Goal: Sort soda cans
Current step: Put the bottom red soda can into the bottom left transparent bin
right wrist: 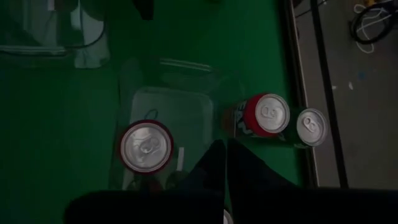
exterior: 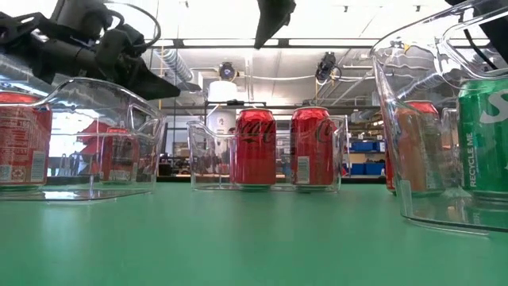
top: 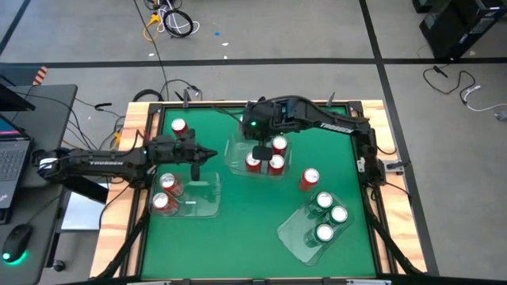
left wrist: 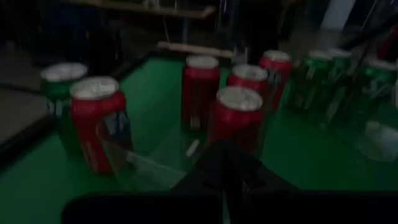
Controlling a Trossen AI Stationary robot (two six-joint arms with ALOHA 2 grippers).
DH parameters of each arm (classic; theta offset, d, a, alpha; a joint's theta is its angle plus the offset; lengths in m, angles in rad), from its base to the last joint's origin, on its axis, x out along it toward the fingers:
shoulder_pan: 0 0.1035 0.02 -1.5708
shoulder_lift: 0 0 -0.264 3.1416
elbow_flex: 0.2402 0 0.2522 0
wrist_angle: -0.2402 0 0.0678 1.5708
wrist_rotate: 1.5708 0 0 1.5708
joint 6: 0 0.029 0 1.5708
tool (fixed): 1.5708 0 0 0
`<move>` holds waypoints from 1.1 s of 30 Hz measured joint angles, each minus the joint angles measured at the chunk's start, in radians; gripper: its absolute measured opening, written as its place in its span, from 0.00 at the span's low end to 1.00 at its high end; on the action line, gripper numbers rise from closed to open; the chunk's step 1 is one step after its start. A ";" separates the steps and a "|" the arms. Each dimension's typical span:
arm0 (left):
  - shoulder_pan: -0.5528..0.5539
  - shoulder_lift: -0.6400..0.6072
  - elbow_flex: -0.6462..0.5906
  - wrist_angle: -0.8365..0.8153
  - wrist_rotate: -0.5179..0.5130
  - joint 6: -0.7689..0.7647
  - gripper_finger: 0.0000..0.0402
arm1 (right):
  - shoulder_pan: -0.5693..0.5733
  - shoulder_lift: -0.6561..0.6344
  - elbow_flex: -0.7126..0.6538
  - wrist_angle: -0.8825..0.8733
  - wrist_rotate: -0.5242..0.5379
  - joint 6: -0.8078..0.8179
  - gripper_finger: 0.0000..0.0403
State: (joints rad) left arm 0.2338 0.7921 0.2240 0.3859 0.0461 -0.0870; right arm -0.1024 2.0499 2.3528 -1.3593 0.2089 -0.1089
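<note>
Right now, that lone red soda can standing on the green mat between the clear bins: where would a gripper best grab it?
Probably from straight above, fingers closing on opposite sides of the round body just below the silver top. The lone red soda can stands upright with bare green mat all around it, so nothing blocks a descent.

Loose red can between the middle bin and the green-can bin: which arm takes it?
Right. The right gripper hangs over the middle bin, beside the loose red can; the left gripper sits beyond that bin.
</note>
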 joint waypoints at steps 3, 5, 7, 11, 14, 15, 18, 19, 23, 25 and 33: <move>0.000 0.000 0.053 -0.132 -0.016 0.015 0.00 | -0.002 -0.019 0.000 0.000 0.002 -0.002 0.00; 0.000 0.000 0.085 -0.215 -0.030 0.035 0.00 | -0.003 -0.027 0.000 0.000 0.004 -0.006 0.00; 0.000 0.000 0.124 -0.288 -0.048 0.052 0.00 | -0.005 -0.031 0.000 0.002 0.004 -0.016 0.00; 0.000 0.000 0.221 -0.460 -0.091 0.039 0.00 | -0.016 -0.034 0.000 0.004 0.005 -0.025 0.00; 0.000 0.000 0.291 -0.573 -0.114 0.026 0.00 | -0.028 -0.034 0.000 0.004 0.006 -0.031 0.00; 0.000 0.000 0.313 -0.608 -0.126 0.026 0.00 | -0.032 -0.034 0.000 0.004 0.006 -0.037 0.00; 0.000 0.000 0.369 -0.687 -0.158 0.025 0.00 | -0.045 -0.034 0.000 0.005 0.007 -0.041 0.00; 0.000 0.000 0.382 -0.701 -0.163 0.025 0.00 | -0.048 -0.034 0.000 0.005 0.007 -0.040 0.00; 0.000 0.000 0.401 -0.720 -0.166 0.027 0.00 | -0.051 -0.038 -0.043 0.018 -0.003 -0.023 0.00; 0.000 0.000 0.401 -0.725 -0.166 0.027 0.00 | -0.043 -0.038 -0.080 0.015 -0.014 0.005 0.00; 0.000 0.000 0.401 -0.775 -0.161 0.027 0.00 | 0.075 -0.124 -0.284 -0.054 -0.017 0.236 0.00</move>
State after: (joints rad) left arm 0.2337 0.7921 0.6247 -0.3889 -0.1148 -0.0605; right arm -0.0271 1.9256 2.0686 -1.4135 0.1917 0.1273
